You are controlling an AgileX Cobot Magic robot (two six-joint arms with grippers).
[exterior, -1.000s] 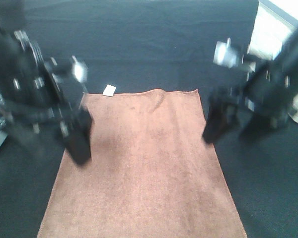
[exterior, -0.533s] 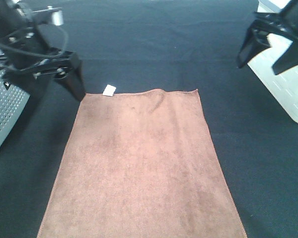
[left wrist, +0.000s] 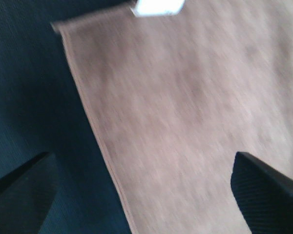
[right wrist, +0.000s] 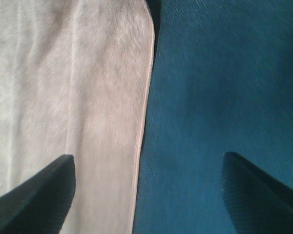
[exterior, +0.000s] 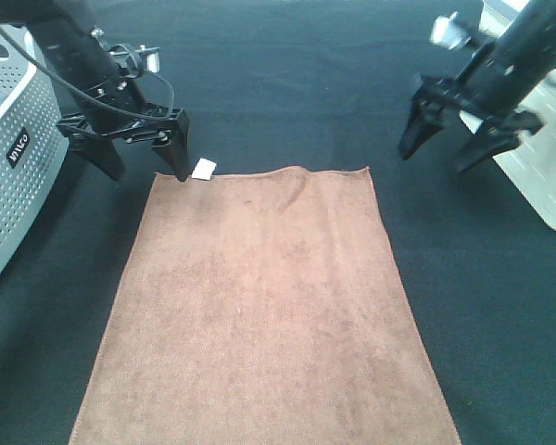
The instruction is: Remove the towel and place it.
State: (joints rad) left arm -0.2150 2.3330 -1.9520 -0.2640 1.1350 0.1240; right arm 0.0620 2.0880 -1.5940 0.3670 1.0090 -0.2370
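Observation:
The brown towel (exterior: 269, 306) lies flat on the dark table, its white tag (exterior: 204, 168) at the far left corner. My left gripper (exterior: 144, 162) is open and empty above that corner, one finger just beside the tag. In the left wrist view the towel (left wrist: 185, 107) and tag (left wrist: 158, 6) lie below the open left gripper (left wrist: 144, 195). My right gripper (exterior: 437, 156) hangs open and empty, to the right of the far right corner. The right wrist view has the towel's hem (right wrist: 141, 122) between the spread fingers of the right gripper (right wrist: 149, 195).
A grey perforated basket (exterior: 14, 158) stands at the left edge, close to my left arm. A white container (exterior: 547, 176) sits at the right edge behind my right arm. Dark cloth covers the table (exterior: 287, 83) around the towel.
Both arms moved back from the towel's sides and swung outward, then came back in toward its far corners. The towel has not moved. Both grippers stayed open.

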